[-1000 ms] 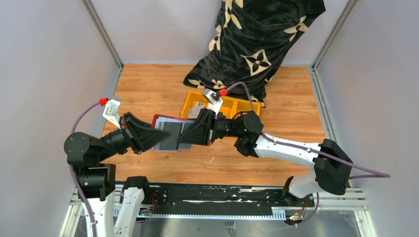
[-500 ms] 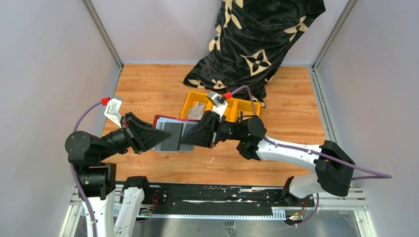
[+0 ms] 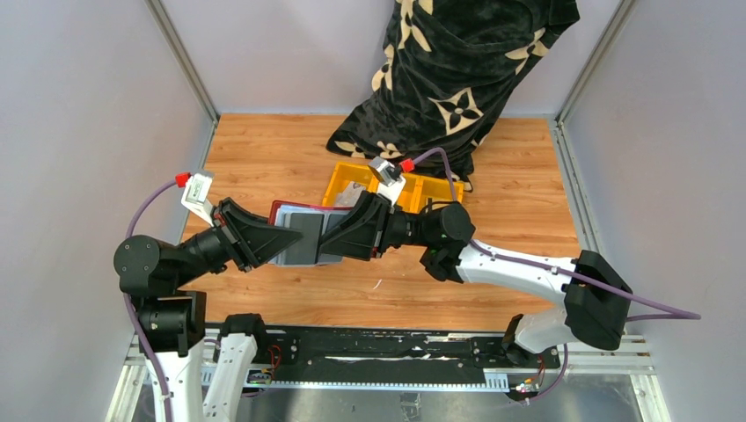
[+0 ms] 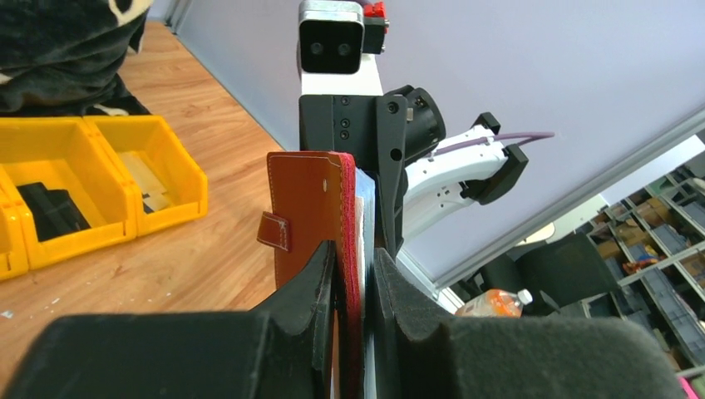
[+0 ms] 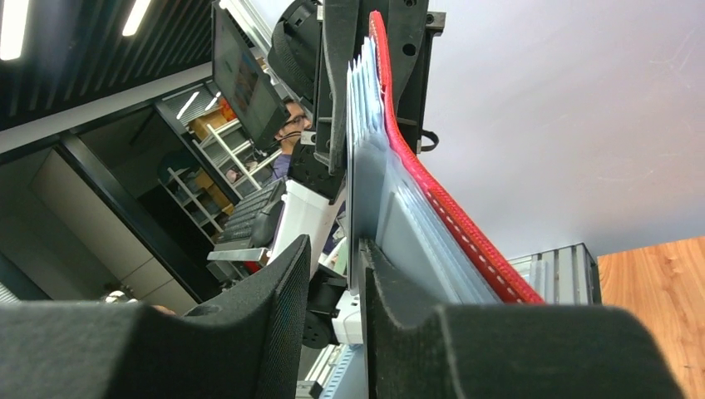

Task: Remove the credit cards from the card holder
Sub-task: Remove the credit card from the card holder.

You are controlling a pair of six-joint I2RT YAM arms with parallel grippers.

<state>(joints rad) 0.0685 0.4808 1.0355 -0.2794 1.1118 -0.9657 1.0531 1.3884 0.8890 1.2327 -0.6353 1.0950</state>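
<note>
You will find the card holder [image 4: 306, 208] off the table [image 3: 264, 149]. It is held up on edge between the two arms, left of centre and near the yellow bin [image 3: 339, 185]. In the left wrist view its dark red outer face is toward the camera, with the snap tab [image 4: 274, 231] showing on that face.

The credit cards [image 5: 359, 100] sit inside it. Their grey edges are fanned against the red stitched rim in the right wrist view.

The left gripper [image 4: 353, 253] is pinching one edge of the card holder, with one finger on the red leather and the other on the inner side. The right gripper [image 5: 334, 245] stands at the opposite edge with its jaws parted. One finger lies against the grey inner leaf, and a gap shows between the other finger and the card edges. It grips nothing.

In the bin, one compartment holds a bulky black object [image 4: 50, 208]. The adjoining one holds a pale flat piece [image 4: 145, 179] that you cannot identify from here. Behind the bin, a black cloth with a cream flower pattern [image 3: 457, 61] hangs down onto the table's far edge.
</note>
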